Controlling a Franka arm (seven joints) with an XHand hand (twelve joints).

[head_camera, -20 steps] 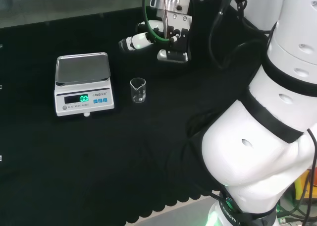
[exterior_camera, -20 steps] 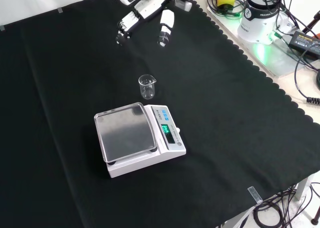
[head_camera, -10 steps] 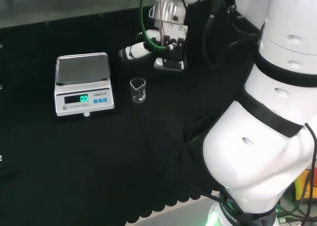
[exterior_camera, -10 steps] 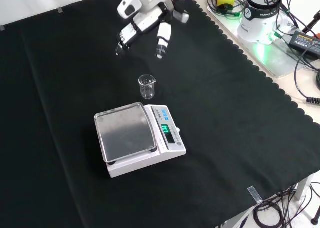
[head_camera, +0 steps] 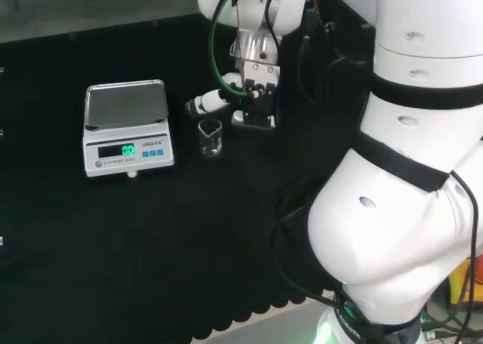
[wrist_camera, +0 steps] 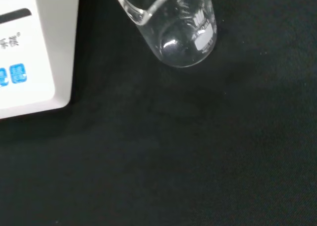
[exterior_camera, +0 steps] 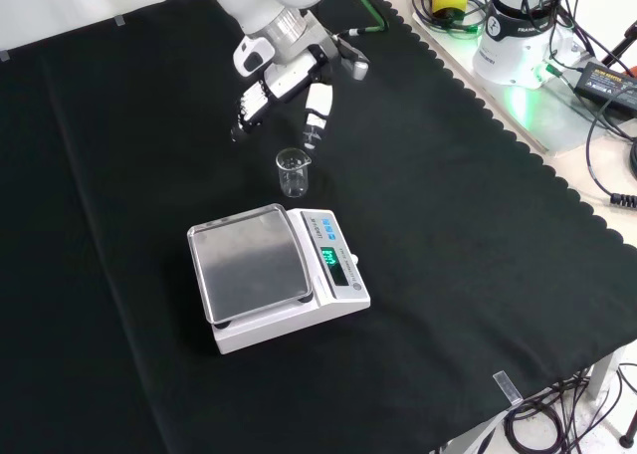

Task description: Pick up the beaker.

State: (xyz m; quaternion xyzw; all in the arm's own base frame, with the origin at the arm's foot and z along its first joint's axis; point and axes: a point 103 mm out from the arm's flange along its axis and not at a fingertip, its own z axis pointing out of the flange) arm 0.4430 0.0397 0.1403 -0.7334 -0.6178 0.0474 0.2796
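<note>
A small clear glass beaker [head_camera: 210, 138] [exterior_camera: 294, 172] stands upright and empty on the black cloth, just right of the scale in the head view. The hand [head_camera: 253, 96] [exterior_camera: 289, 73] hovers close above and behind it in the front view, fingers straight and spread, touching nothing. One fingertip [exterior_camera: 311, 140] hangs just above the beaker's rim. The wrist view looks down on the beaker [wrist_camera: 181, 27] from close by, its spout towards the scale.
A white digital scale [head_camera: 128, 129] [exterior_camera: 276, 276] with a steel pan and a lit display sits beside the beaker; its corner [wrist_camera: 29, 52] shows in the wrist view. The arm's white links [head_camera: 407, 155] rise at the head view's right. Cables and a power unit [exterior_camera: 557, 56] lie beyond the cloth's scalloped edge.
The hand has come down towards the beaker, from well above it to just above it. The beaker and the scale have stayed put.
</note>
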